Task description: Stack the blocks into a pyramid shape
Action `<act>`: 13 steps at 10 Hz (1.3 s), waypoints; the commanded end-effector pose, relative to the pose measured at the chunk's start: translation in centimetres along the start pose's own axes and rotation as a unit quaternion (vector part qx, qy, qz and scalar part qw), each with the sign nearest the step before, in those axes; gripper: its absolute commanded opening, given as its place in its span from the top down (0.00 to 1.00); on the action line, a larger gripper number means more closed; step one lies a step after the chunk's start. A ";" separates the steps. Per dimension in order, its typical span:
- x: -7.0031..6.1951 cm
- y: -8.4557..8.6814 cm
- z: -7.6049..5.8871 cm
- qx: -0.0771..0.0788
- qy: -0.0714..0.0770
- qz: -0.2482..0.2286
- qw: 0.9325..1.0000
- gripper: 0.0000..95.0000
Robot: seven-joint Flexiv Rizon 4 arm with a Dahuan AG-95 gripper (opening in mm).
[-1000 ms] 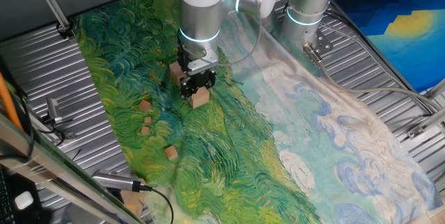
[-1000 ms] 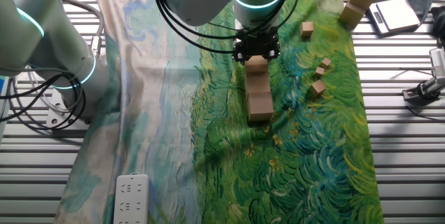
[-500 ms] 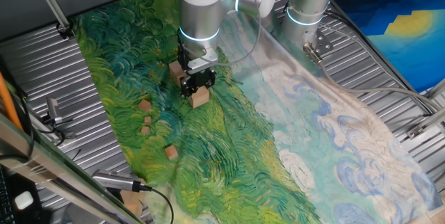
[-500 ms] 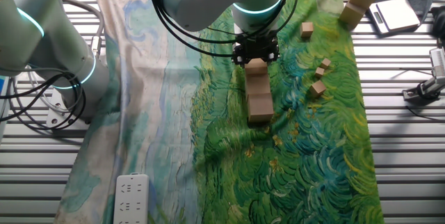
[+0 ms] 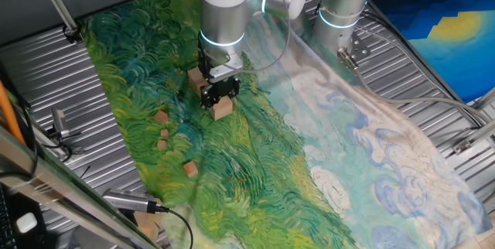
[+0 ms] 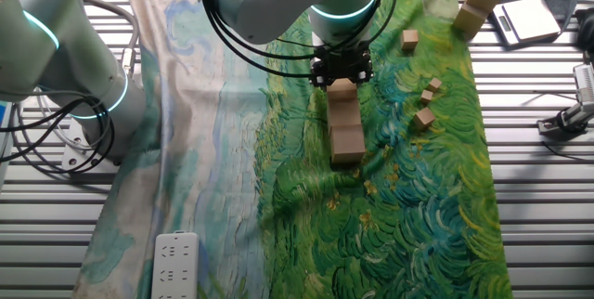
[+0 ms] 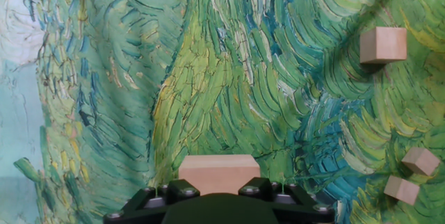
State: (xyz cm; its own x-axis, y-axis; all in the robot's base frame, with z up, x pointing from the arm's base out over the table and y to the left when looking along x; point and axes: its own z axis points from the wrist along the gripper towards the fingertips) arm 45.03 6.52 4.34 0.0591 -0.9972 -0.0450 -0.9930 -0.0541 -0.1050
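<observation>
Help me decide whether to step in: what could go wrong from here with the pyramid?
1. The hand grips the held block right beside the neighbouring block. Lowering or opening could nudge that row out of line.
2. The painted cloth under the blocks looks wrinkled, so the base may sit unevenly and a later upper layer might tip.
</observation>
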 end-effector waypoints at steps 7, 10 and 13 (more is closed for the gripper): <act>0.1 0.0 0.0 0.002 0.001 -0.001 1.000 1.00; 0.1 0.0 0.0 0.002 0.002 0.002 1.000 1.00; 0.1 0.0 0.0 -0.003 0.003 0.024 1.000 1.00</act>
State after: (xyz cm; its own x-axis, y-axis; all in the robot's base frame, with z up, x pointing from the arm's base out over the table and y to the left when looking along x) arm 44.96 6.48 4.38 0.0268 -0.9986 -0.0445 -0.9944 -0.0221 -0.1037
